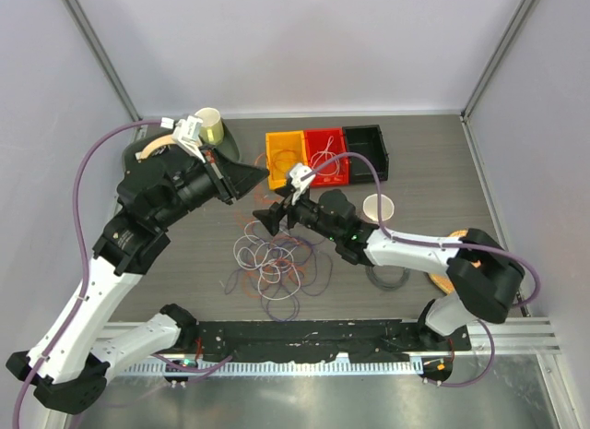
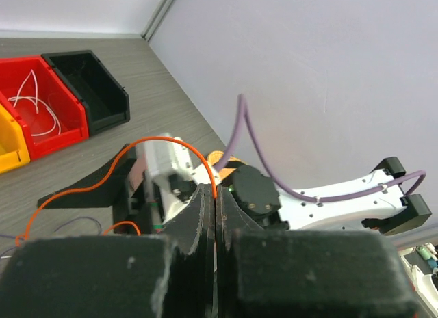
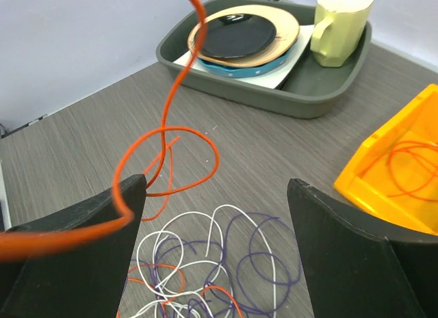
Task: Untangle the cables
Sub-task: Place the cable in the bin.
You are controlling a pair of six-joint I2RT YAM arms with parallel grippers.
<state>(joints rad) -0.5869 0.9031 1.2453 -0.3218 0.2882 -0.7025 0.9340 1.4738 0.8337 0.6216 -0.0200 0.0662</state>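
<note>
Progress modest: shows a few white loops (image 2: 31, 102) in the red bin (image 1: 328, 132) and orange ones (image 3: 404, 161) in the yellow bin (image 1: 284, 134), pinches one orange cable (image 2: 213, 183) in the clamped left gripper (image 2: 215, 215) above the table (image 1: 433, 171), holds the right gripper (image 3: 215, 188) agape, leaves most cables (image 1: 272, 258) heaped tangled between the arms.

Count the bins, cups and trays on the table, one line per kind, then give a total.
Bins: 3 - yellow bin, red bin, black bin
Cups: 2 - pale yellow cup, white cup
Trays: 1 - tray
Total: 6
</note>
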